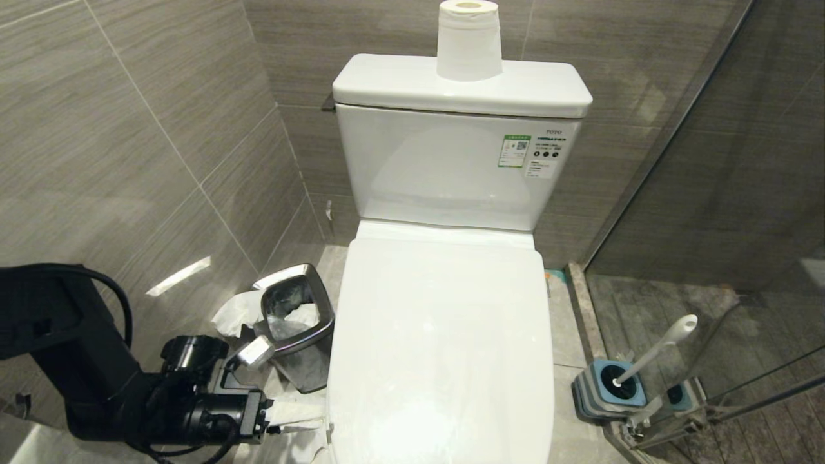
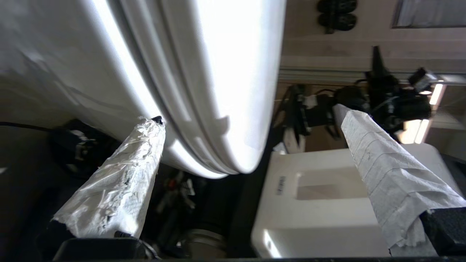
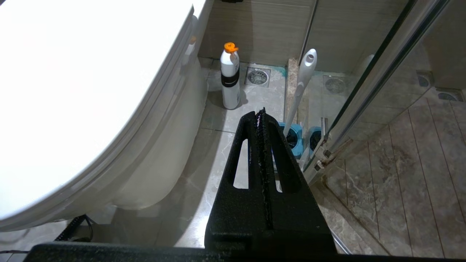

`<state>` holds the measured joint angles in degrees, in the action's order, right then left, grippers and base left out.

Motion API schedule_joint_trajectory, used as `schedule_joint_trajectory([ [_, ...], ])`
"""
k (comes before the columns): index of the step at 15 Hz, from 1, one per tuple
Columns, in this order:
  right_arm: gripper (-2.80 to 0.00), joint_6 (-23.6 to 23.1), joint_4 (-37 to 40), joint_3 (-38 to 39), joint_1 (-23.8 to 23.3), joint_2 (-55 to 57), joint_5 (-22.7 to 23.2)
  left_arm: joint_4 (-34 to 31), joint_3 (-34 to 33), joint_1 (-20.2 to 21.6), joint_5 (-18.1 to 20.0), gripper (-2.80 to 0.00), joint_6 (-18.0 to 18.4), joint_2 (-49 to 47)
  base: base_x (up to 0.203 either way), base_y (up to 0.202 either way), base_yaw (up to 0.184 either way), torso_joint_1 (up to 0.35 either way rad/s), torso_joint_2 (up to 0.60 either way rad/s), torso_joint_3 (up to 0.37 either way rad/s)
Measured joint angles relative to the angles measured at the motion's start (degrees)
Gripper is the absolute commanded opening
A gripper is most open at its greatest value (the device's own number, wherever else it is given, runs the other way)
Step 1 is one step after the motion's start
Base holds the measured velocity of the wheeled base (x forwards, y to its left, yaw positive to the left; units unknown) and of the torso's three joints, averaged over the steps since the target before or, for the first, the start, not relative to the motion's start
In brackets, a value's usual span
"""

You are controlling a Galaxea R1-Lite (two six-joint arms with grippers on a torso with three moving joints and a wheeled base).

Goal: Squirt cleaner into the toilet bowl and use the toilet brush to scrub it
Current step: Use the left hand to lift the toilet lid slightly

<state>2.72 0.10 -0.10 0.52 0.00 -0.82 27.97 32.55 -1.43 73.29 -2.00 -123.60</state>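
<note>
Lid of the toilet bowl [image 1: 445,335] is down, so no cleaner can go in yet. Left gripper [image 1: 293,412], jaws wide & empty w/ paper-wrapped fingers [image 2: 120,174], sits low at the lid's front-left edge. Risk: wrapped tips slip off the glossy rim, or lid drops back. Arm could also knock the steel waste bin [image 1: 296,322] just beside toilet. Right gripper [image 3: 260,116] closed, empty, idle on toilet's right, near toilet brush [image 1: 657,351] in its holder [image 1: 609,386] & cleaner bottle [image 3: 230,80] on floor by toilet base
</note>
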Motion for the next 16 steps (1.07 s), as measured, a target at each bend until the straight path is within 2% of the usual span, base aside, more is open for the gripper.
schedule_joint_trajectory([
  [2,-2.8,0.0,-0.02,0.0,0.0,0.0,0.05,0.04,0.89,-0.27,-1.44,0.0,-0.21,-0.59,0.0,0.0,0.0,0.0,0.0,0.0],
  [6,-2.8,0.0,-0.02,0.0,0.0,0.0,0.02,-0.16,1.62,-0.53,-1.91,0.0,-0.24,-1.08,0.0,0.0,0.0,0.0,0.0,0.0],
  [16,-2.8,-0.02,0.0,0.0,0.0,0.0,0.0,-0.31,1.65,-1.18,-1.04,0.0,-1.41,-0.97,0.0,0.0,0.0,0.0,0.0,0.0],
])
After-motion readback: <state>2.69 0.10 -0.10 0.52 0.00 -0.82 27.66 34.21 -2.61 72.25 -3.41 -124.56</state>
